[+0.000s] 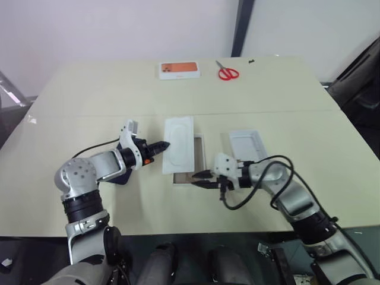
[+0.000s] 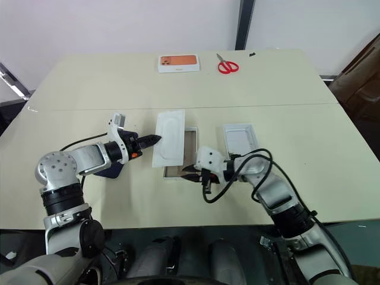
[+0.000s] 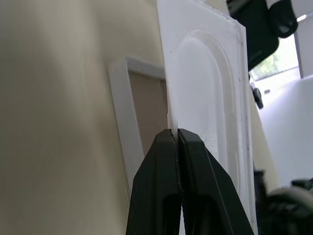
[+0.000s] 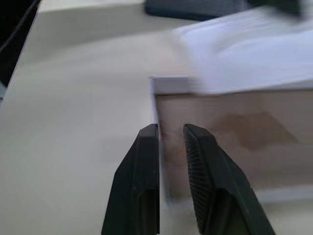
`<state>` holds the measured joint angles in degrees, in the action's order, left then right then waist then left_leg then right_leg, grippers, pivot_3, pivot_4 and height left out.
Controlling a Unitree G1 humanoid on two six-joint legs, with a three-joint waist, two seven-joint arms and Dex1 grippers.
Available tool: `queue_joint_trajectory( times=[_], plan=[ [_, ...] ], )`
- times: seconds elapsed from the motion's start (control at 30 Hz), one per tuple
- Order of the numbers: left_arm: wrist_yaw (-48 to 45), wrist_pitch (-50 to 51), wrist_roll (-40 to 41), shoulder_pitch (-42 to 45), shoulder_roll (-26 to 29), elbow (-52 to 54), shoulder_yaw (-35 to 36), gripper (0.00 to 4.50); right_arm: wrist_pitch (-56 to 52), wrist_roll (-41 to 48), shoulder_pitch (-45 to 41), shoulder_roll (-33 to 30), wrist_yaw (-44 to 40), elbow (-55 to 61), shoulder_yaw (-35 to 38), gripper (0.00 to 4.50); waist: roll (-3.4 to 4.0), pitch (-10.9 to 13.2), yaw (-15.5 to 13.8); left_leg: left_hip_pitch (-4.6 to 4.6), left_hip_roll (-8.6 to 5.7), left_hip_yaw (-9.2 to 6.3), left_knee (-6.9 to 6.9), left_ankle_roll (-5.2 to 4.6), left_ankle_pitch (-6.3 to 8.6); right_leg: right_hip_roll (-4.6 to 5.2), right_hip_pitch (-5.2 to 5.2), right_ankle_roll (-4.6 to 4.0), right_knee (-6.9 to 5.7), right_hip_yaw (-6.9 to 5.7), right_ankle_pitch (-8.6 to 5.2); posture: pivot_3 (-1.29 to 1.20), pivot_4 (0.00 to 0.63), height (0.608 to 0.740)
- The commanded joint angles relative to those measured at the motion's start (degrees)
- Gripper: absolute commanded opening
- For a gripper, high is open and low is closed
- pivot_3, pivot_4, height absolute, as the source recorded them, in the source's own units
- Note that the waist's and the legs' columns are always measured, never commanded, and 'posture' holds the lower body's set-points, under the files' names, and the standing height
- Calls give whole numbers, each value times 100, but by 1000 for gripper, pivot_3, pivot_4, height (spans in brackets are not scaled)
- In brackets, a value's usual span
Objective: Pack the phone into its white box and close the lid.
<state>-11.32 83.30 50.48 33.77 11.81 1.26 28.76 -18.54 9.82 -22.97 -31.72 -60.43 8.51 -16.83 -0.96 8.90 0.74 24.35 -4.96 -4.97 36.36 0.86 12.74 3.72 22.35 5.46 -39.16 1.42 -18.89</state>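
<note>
Lowering insert [image 1: 179, 144] into white box [image 1: 200, 159], left gripper [image 1: 163, 145] jaws pinched on its nine o'clock edge; right gripper [image 1: 200, 178] jaws narrowly parted astride box's near wall, steadying it.

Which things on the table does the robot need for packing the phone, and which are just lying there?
Needed: the phone, the white box, the lid, and the flat white insert pinched in the left gripper, still to be laid in the box.

Lying about: the orange-topped box and red scissors.
</note>
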Motion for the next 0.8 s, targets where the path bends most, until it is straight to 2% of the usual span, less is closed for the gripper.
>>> queue_joint_trajectory(
  times=[0.03,0.17,0.43,0.53,0.7,0.8],
  plan=[
    [-115,-35,76,6,155,274,-147,0,-62,363,173,-172,25,351,522,950,0,0,-2,0,0,0,-1,0,0,0,0,0,0,0,0,0,150,734],
    [-197,-44,62,-130,210,413,-460,0,-148,695,303,-437,1,450,1045,950,-1,0,-17,2,-3,2,0,0,0,4,-3,0,4,2,0,0,150,734],
    [-13,13,84,-174,-47,487,-527,0,119,549,324,-514,252,67,1263,950,-1,1,-14,1,-3,1,-1,-1,0,4,-3,0,4,1,0,0,150,734],
    [111,-27,2,-138,-132,460,-508,936,168,506,315,-441,336,71,1170,1016,-1,1,-13,1,-2,1,-2,-1,0,4,-2,0,3,1,0,0,150,734],
    [187,75,94,-122,-144,574,-433,3424,232,466,243,-348,406,-10,1112,1016,-1,1,-13,1,-2,2,-1,-1,0,3,-3,0,3,1,0,0,150,734],
    [155,193,252,-83,-120,678,-309,3424,304,428,166,-285,424,-132,1091,1016,-1,1,-16,1,-3,2,1,-1,0,3,-4,0,4,1,0,0,150,734]
  ],
)
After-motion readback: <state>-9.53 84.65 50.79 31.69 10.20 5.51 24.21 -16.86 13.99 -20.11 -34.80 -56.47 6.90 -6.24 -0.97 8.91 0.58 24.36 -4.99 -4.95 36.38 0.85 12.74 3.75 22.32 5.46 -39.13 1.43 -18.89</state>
